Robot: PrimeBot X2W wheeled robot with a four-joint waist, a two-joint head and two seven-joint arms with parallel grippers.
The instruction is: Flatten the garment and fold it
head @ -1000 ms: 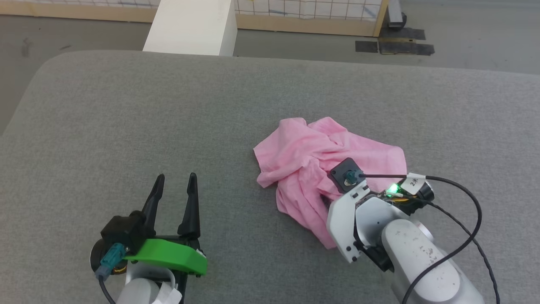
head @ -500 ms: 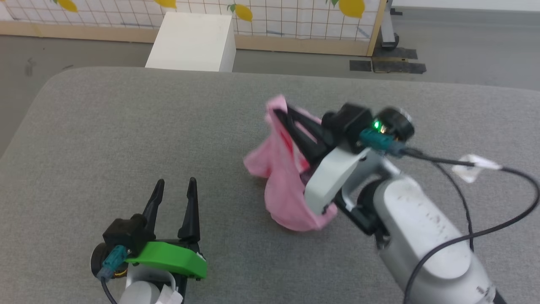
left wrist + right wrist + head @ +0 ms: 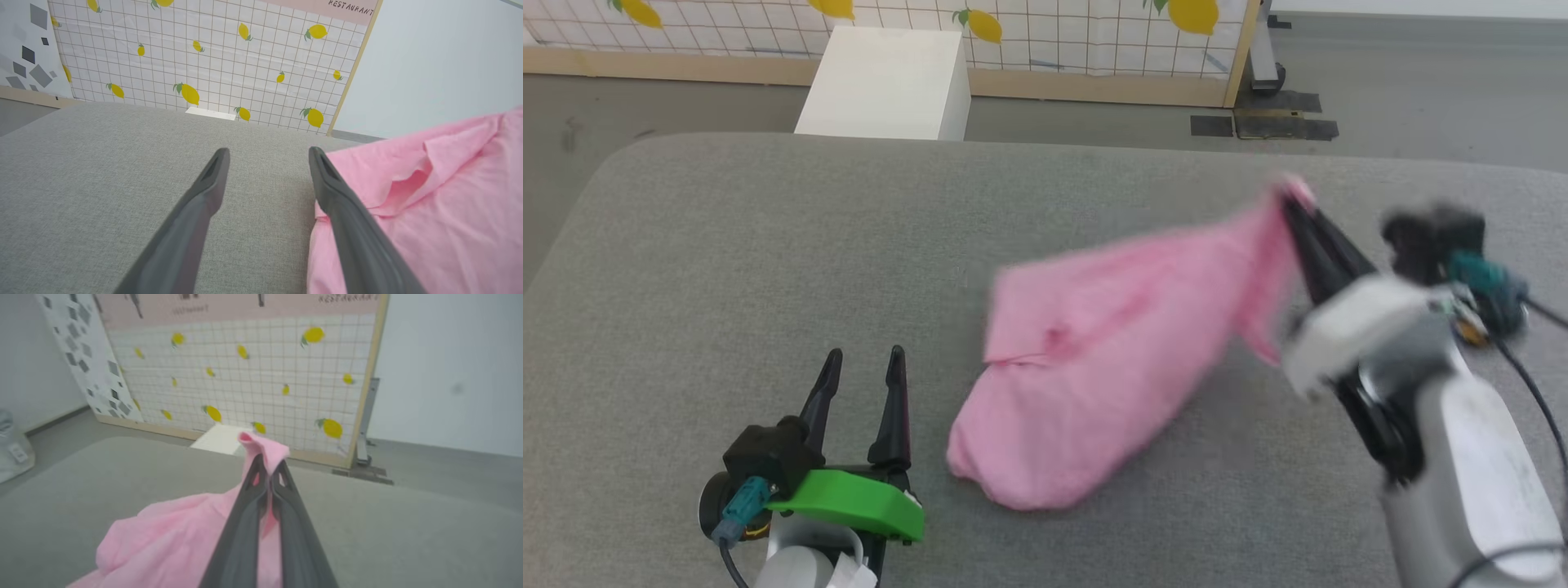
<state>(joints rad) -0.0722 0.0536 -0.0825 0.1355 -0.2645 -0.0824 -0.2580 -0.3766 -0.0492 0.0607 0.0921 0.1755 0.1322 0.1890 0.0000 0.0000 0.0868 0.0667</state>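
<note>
The garment (image 3: 1094, 359) is a light pink piece of thin fabric stretched from the grey surface's middle up toward the right. My right gripper (image 3: 1290, 200) is shut on its upper right corner and holds that corner in the air; in the right wrist view the pink cloth (image 3: 171, 543) bunches over the closed fingertips (image 3: 267, 467). The lower end of the garment rests on the surface. My left gripper (image 3: 862, 363) stands open at the lower left, nothing between its fingers, with the pink fabric (image 3: 429, 212) just to its right.
The wide grey padded surface (image 3: 727, 269) has rounded far corners. Beyond its far edge stand a white box (image 3: 886, 82) and a lemon-patterned grid panel (image 3: 1054, 33) on a wooden base. Black tape patches (image 3: 1262, 124) lie on the floor behind.
My right gripper closed on the crumpled garment, lifted it, and has swung it up and to the right, pulling the cloth out long. The left arm has stayed still.
</note>
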